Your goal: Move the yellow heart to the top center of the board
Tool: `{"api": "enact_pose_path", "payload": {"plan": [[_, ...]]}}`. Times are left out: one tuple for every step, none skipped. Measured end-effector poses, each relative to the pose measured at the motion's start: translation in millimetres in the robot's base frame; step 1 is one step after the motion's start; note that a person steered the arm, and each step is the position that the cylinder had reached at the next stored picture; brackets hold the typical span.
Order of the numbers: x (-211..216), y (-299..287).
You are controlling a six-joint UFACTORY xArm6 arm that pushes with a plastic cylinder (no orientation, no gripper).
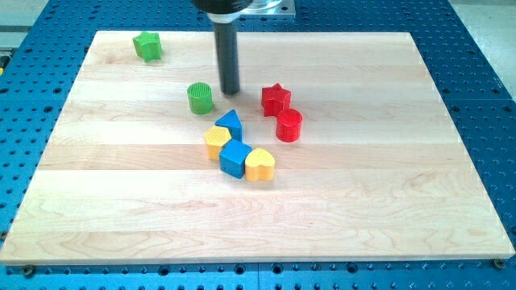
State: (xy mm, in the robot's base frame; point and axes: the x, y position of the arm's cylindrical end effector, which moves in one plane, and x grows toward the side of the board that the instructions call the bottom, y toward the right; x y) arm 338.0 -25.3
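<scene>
The yellow heart (260,164) lies near the board's middle, touching a blue cube (235,157) on its left. A yellow hexagon block (217,141) and a blue triangle (230,123) sit just up and left of them. My tip (230,91) rests on the board above this cluster, between the green cylinder (200,97) on the left and the red star (275,99) on the right. The tip touches no block. It is well above and left of the yellow heart.
A red cylinder (289,125) stands just below the red star. A green star (147,46) lies near the top left corner. The wooden board (403,201) sits on a blue perforated table (484,80).
</scene>
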Motion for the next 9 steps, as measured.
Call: {"api": "enact_pose_path", "payload": {"plan": [[-14.3, 26.8], [-21.1, 35.2], [-21.2, 37.7], [-21.1, 38.0], [-17.7, 52.6], [-17.7, 63.4], [14.9, 92.2], [87.4, 111.4], [149.3, 109.4]]}}
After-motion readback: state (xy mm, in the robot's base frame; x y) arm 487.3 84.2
